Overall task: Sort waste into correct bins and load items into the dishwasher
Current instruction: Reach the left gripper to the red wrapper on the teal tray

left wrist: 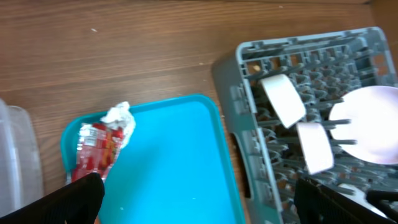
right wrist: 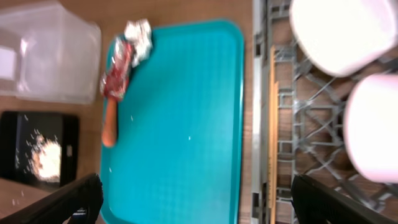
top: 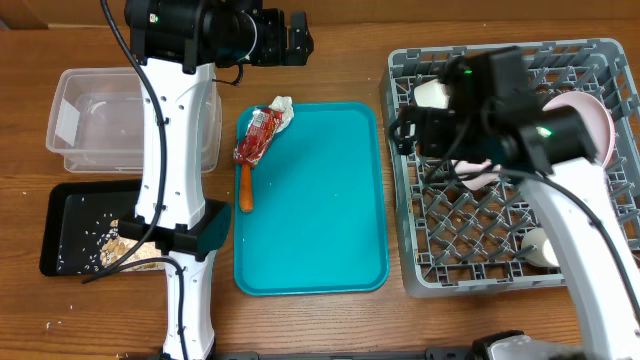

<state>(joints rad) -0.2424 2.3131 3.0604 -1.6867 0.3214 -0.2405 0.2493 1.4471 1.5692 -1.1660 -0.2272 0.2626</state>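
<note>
Grey rack (top: 600, 60) is already loaded with the plate (top: 590, 120), 2 bowls (left wrist: 283, 99) and the cup (top: 540, 255). Food scraps (top: 115, 245) are held in the black tray (top: 70, 215). Nothing is seen in the clear tub (top: 100, 120). Left on the teal tray (top: 320, 220) are the red wrapper (top: 257, 135), napkin (top: 281, 108) and carrot stick (top: 245, 188), unobstructed. The left gripper (left wrist: 199, 205) and right gripper (right wrist: 196, 205) are spread apart, nothing held.

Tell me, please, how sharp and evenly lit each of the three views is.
Overhead: sharp, evenly lit, with faint pale reflections on the clear tub. Left wrist: soft throughout; the red wrapper has smeared print. Right wrist: blurred too, the white dishes washed out, its own fingers dark and unfocused.
</note>
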